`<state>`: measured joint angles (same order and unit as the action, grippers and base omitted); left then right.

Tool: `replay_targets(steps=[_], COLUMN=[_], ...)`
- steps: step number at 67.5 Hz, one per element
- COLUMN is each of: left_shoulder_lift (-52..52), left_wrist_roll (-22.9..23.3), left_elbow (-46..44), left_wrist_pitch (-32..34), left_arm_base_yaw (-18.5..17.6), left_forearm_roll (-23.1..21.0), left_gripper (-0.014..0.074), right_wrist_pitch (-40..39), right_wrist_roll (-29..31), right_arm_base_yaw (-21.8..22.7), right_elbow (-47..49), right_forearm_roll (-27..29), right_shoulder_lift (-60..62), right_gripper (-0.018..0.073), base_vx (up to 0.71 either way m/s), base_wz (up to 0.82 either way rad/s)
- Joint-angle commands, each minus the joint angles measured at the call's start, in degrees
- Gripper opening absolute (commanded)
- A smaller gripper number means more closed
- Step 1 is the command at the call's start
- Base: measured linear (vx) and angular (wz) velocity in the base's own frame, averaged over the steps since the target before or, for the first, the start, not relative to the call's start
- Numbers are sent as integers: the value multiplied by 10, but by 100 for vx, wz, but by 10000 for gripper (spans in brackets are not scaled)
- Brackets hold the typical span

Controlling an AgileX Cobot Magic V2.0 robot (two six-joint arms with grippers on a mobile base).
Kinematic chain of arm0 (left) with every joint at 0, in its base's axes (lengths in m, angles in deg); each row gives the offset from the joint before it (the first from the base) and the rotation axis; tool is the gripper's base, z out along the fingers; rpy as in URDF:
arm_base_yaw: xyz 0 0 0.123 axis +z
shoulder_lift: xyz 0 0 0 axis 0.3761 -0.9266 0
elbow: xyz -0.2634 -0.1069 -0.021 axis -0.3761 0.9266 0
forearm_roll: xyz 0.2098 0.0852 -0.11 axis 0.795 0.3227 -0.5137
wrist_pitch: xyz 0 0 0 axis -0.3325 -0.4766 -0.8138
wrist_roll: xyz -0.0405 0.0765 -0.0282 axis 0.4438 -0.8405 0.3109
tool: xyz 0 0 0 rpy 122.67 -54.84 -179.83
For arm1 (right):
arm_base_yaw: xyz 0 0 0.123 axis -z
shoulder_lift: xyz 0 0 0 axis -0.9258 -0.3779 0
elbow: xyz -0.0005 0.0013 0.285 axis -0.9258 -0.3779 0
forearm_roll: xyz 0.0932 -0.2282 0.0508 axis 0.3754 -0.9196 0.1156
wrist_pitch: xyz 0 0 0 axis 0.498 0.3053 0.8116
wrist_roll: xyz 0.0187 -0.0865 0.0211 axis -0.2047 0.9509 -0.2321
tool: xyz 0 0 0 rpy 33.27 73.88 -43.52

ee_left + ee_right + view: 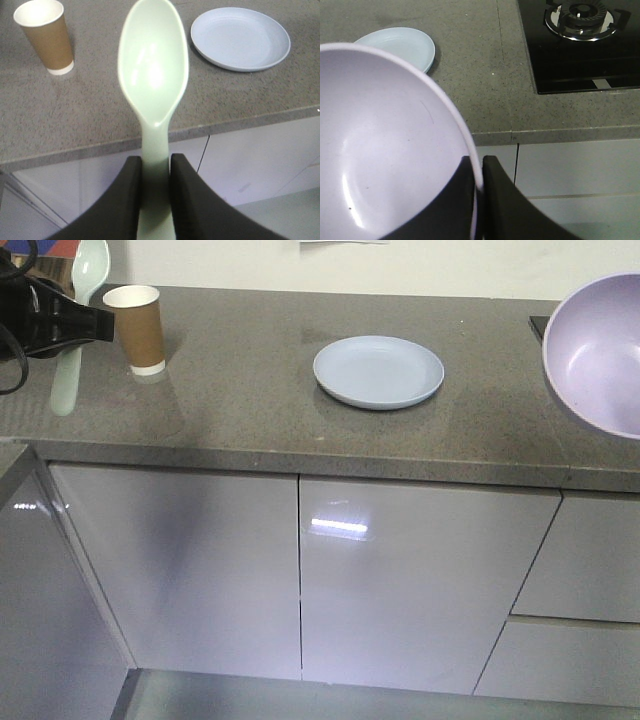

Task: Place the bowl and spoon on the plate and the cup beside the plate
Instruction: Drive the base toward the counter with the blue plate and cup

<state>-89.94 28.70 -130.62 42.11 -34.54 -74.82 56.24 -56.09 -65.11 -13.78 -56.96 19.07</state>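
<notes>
In my left gripper the handle of the mint-green spoon is pinched, held in the air over the counter's front left edge. The front view shows this gripper and the spoon right beside the brown paper cup, which stands upright on the counter. The pale blue plate lies bare mid-counter. My right gripper is shut on the rim of the lavender bowl, which hangs tilted above the counter's right side. The cup and plate both appear in the left wrist view.
The grey stone counter ends in a front edge above glossy white cabinet doors. A black gas hob is set into the counter to the right of the plate.
</notes>
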Motion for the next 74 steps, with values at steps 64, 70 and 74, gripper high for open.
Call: replay_targets(steps=[64,70,74], left_shoulder_lift=[15,15,15], left_wrist_roll=[1,1,1], left_elbow=[-15,-15,-15], left_wrist_pitch=[36,36,36], left_arm_base_yaw=[-3,-3,-3], left_forearm_roll=[-6,-6,-6], left_gripper=[-6,-6,-6], right_wrist_pitch=[-41,-41,-41], right_wrist_roll=[4,4,4], right_arm_base_yaw=[4,4,4], right_elbow=[16,16,16], right_forearm_roll=[-3,-3,-3], right_shoulder_lift=[12,12,12], right_gripper=[-3,-3,-3], base_vx=[21,14,14], base_wz=[-10,-5,-1])
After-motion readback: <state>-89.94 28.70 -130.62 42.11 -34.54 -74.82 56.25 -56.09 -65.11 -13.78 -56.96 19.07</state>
